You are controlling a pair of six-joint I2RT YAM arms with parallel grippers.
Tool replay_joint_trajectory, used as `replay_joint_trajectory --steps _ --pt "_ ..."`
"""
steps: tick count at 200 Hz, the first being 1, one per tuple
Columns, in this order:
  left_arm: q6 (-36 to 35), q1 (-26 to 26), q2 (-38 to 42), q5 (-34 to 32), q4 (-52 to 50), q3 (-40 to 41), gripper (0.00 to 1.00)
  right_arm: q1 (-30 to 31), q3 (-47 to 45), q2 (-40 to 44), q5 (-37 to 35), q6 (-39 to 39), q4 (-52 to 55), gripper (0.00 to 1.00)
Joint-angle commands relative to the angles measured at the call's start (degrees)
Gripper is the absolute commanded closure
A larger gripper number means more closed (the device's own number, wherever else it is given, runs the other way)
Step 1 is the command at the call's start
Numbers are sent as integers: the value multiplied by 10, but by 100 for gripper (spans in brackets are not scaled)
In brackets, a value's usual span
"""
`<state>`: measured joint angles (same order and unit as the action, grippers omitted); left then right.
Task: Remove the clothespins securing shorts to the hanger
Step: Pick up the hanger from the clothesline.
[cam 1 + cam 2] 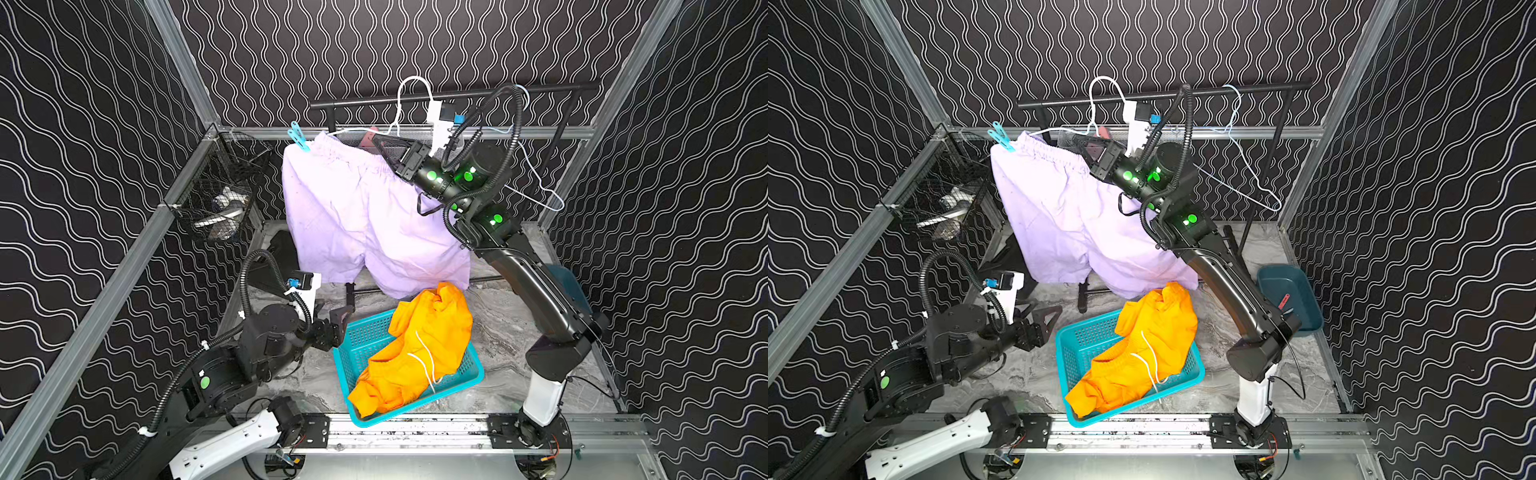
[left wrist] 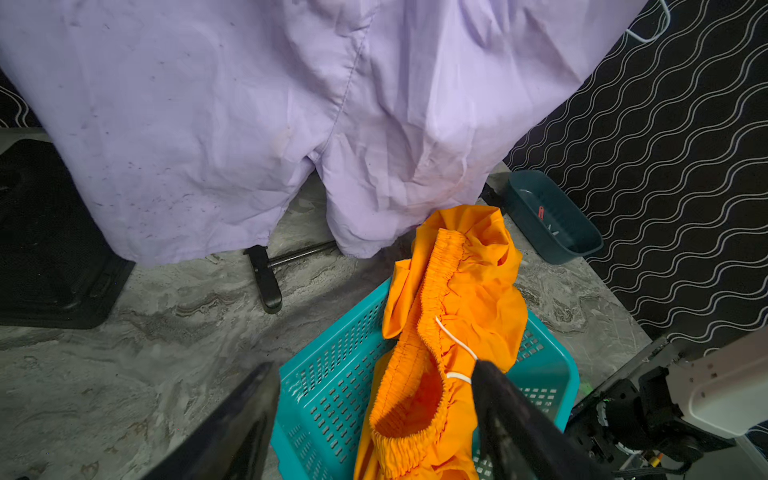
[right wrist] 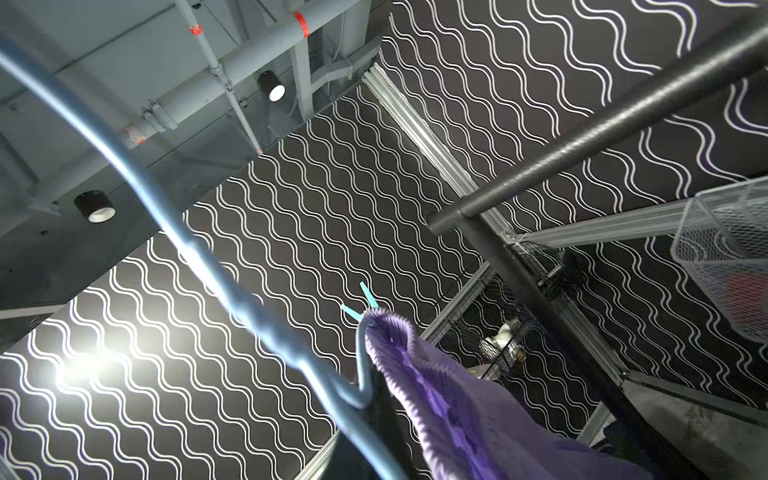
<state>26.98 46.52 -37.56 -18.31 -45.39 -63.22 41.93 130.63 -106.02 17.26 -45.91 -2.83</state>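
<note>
Nearest, the left gripper point(image 2: 374, 368) hangs with jaws released and empty beside a teal basket point(image 1: 365, 328), where the orange shorts point(image 1: 424, 345) lie heaped. On the robot's right, a dark bin point(image 1: 1273, 282) holds a red clothespin point(image 1: 1283, 301). Behind, the lilac shorts point(image 1: 357, 216) hang from a white hanger point(image 1: 400, 102) in front of the black rail point(image 1: 365, 101), a light blue clothespin point(image 1: 299, 136) pinning one waistband corner. The right gripper point(image 1: 380, 143) is clenched at the other end; what it pinches, I cannot tell.

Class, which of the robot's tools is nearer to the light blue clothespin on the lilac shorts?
Right. The right tool is up at the waistband of the shorts, along the hanger from the clothespin. The left tool sits far below, beside the basket.
</note>
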Motion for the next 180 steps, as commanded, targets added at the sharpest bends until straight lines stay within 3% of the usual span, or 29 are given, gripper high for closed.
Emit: replay_joint_trajectory --steps 1,103,127,180 --pt "-10 0 1 -22 2 -12 23 2 4 17 13 17 -27 99" --pt "-4 0 -9 -9 8 -27 23 5 166 1 29 46 47 100" --pt "-6 0 -6 -11 11 -33 23 11 116 31 38 31 37 100" --pt "-13 0 8 -15 0 -45 23 44 -171 188 -11 57 -36 100"
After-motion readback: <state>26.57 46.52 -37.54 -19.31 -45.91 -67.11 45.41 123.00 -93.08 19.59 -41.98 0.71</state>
